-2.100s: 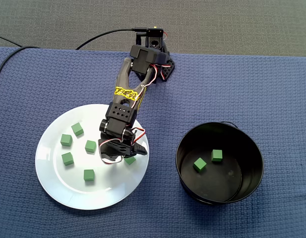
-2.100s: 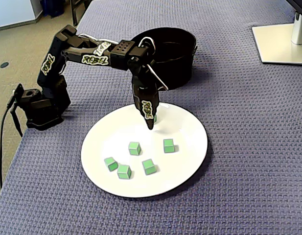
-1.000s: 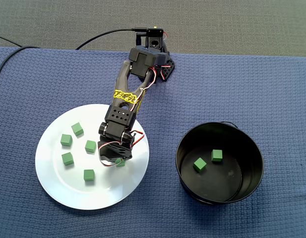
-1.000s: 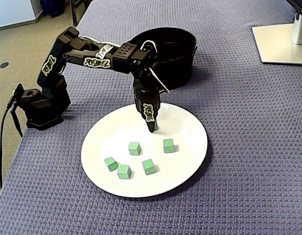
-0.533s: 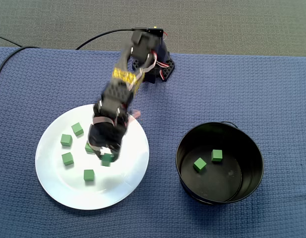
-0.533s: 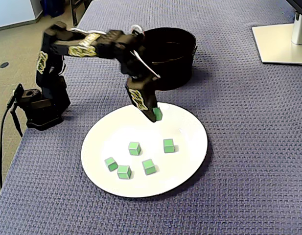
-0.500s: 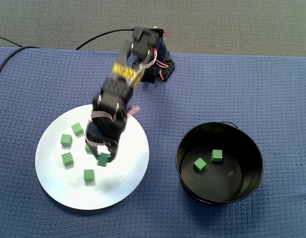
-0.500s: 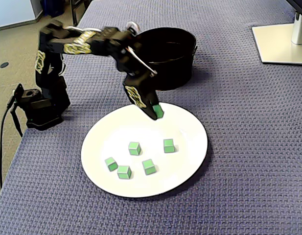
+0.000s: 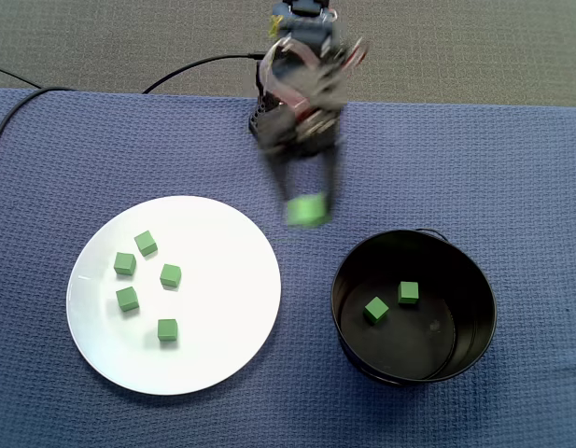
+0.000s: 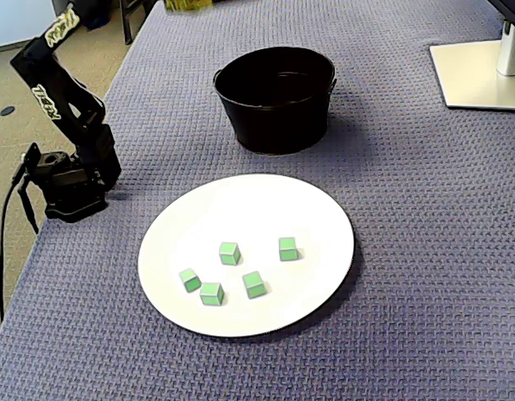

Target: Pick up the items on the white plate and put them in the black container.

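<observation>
Change: the arm (image 9: 297, 103) has lifted off the plate (image 9: 222, 243) and swung right, taking one cube (image 9: 306, 211); five cubes (image 9: 170, 275) stay there.
Arm: raised high and blurred in the top-down fixed view; the side fixed view shows only its lower links (image 10: 57, 83) at far left.
End effector (image 9: 306, 201): nearly level, pinching the cube.
Cube: in the air above the table (image 9: 456, 159), between plate and container (image 9: 414, 233).
Container: two cubes (image 9: 375, 310) inside.

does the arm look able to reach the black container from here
Likely yes: the pincer holds a green cube raised beside the black container, whose top is open with nothing between.
</observation>
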Available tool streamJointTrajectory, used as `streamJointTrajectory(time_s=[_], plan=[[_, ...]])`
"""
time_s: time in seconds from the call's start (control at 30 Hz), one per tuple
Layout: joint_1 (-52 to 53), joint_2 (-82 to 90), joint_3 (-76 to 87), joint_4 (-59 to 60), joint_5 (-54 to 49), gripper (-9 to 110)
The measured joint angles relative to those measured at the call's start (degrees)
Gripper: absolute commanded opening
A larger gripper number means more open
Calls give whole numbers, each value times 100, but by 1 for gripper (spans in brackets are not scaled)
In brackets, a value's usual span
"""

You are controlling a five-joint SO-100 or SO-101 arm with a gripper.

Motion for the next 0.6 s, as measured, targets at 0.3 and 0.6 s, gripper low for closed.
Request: streamJointTrajectory(time_s=[0.3,0.6], plan=[[-2408,-536,-457,1187,1028,0],[-2689,-2584,-360,1960,2725,0]])
